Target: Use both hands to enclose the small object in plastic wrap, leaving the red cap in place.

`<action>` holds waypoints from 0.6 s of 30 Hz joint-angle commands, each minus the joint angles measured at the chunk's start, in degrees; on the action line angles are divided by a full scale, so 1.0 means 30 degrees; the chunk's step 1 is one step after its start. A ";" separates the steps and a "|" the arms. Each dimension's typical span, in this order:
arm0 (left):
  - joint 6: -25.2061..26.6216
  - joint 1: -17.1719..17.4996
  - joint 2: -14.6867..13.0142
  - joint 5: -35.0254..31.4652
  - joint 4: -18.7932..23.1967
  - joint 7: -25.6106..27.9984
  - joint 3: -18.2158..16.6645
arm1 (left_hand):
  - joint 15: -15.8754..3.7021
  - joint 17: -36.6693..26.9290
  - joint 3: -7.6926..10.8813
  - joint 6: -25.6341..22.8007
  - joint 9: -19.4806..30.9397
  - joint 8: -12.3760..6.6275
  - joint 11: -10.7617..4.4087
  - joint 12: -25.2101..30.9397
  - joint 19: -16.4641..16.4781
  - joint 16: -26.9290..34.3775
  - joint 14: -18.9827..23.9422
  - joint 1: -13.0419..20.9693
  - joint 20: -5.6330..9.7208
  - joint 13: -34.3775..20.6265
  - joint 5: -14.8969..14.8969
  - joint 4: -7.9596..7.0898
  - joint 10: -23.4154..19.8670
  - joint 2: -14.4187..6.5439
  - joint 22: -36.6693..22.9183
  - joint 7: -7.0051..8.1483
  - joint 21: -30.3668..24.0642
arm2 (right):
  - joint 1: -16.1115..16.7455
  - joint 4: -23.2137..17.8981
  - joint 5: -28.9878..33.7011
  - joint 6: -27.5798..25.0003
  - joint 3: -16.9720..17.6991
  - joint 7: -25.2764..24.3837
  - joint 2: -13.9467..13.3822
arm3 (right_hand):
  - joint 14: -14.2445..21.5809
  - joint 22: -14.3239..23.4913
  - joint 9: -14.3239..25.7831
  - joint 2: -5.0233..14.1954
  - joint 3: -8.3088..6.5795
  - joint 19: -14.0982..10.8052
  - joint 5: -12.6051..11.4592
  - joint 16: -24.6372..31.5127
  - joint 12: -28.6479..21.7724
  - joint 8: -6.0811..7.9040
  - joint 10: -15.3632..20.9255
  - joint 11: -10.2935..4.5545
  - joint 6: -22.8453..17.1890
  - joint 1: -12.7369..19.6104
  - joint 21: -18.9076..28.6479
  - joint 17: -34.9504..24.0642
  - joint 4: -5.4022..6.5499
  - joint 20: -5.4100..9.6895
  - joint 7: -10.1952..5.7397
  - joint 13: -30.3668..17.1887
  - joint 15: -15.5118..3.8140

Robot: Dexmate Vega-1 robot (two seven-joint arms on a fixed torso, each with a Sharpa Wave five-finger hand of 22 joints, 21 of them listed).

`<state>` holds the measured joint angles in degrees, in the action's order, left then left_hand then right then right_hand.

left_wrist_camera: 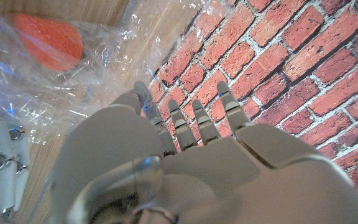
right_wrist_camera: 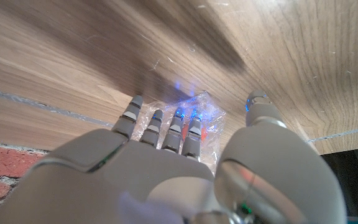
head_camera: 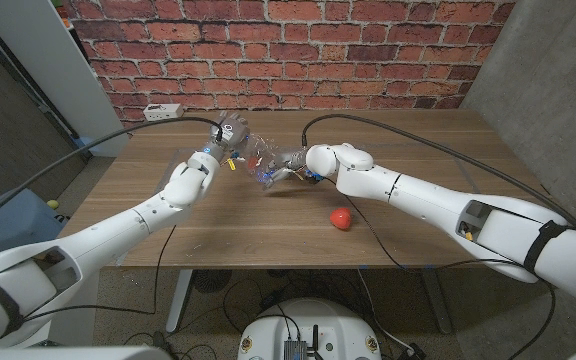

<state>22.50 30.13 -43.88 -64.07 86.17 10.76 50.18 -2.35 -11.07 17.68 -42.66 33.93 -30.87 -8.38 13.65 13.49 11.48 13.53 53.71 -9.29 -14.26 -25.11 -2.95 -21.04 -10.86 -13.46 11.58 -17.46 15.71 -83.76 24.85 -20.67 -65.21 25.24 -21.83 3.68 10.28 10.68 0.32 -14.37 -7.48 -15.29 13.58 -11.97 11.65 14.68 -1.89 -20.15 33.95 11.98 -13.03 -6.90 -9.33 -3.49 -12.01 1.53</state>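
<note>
Crinkled clear plastic wrap [head_camera: 258, 163] hangs above the wood-grain surface [head_camera: 428, 150], stretched between your left hand [head_camera: 211, 152] and right hand [head_camera: 293, 160], both gripping it. Your rounded red cap [head_camera: 341, 217] lies apart, near the right forearm.

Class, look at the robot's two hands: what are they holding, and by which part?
Both hold the plastic wrap above the table: the left hand grips its left end, the right hand its right end. The red cap lies apart, unheld.
</note>
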 commanded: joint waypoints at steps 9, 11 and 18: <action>-0.3186 -0.1814 0.1221 0.0178 -0.2109 -0.0283 0.1513 | -0.0419 -0.0026 -0.0108 -0.0363 0.0490 -0.0513 0.0046 0.0028 -0.0054 -0.0080 -0.0112 0.0107 0.0199 -0.0133 -0.0218 -0.0151 -0.0056 0.0359 -0.0081 0.0245 -0.0169 | 0.0467 -0.1332 -0.0352 -0.0679 0.0709 -0.0228 -0.0727 | -0.0010 0.0065 0.0043 0.0009 0.0121 -0.0398 -0.0078 -0.0092 0.0322 -0.0256 -0.0936 0.0510 0.0676 -0.0348 0.0109 -0.0059 -0.0006 -0.0038 -0.0189 -0.0031 0.0108; -0.3357 -0.1925 0.1339 0.0233 -0.2315 -0.0251 0.1627 | -0.0401 -0.0022 -0.0127 -0.0382 0.0549 -0.0577 0.0019 0.0032 -0.0069 -0.0077 -0.0108 0.0117 0.0188 -0.0142 -0.0237 -0.0152 -0.0072 0.0388 -0.0081 0.0251 -0.0174 | 0.0505 -0.1481 -0.0423 -0.0772 0.0813 -0.0262 -0.0787 | -0.0042 0.0066 0.0045 -0.0067 0.0208 -0.0398 -0.0066 -0.0107 0.0335 -0.0274 -0.1077 0.0753 0.0760 -0.0484 0.0097 -0.0064 0.0034 -0.0033 -0.0226 -0.0034 0.0268; -0.4067 -0.2338 0.1698 0.0432 -0.3045 -0.0078 0.2069 | -0.0388 -0.0011 -0.0191 -0.0477 0.0702 -0.0764 0.0007 0.0022 -0.0076 -0.0078 -0.0106 0.0155 0.0185 -0.0164 -0.0286 -0.0136 -0.0059 0.0494 -0.0077 0.0262 -0.0200 | 0.0808 -0.2188 -0.0773 -0.1097 0.1390 -0.0686 -0.1148 | -0.0201 0.0070 0.0062 -0.0594 0.0787 -0.0380 -0.0059 -0.0181 0.0537 -0.0417 -0.2424 0.2240 0.1569 -0.1318 0.0035 -0.0109 0.0274 -0.0020 -0.0012 -0.0025 0.0658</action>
<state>13.86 25.21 -40.51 -63.55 80.32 10.14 54.24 -2.14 -10.92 17.26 -42.65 35.26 -32.07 -8.38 13.65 13.19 11.48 13.31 54.07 -8.99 -14.53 -25.46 -3.35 -21.04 -9.86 -13.45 11.59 -17.90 17.05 -87.51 23.75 -22.57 -63.09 24.47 -23.90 3.06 10.28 10.68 -0.90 -12.86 -8.31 -15.29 13.31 -10.69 10.78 8.79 3.45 -16.29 31.21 11.98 -13.20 -6.28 -9.12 -3.58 -12.01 2.57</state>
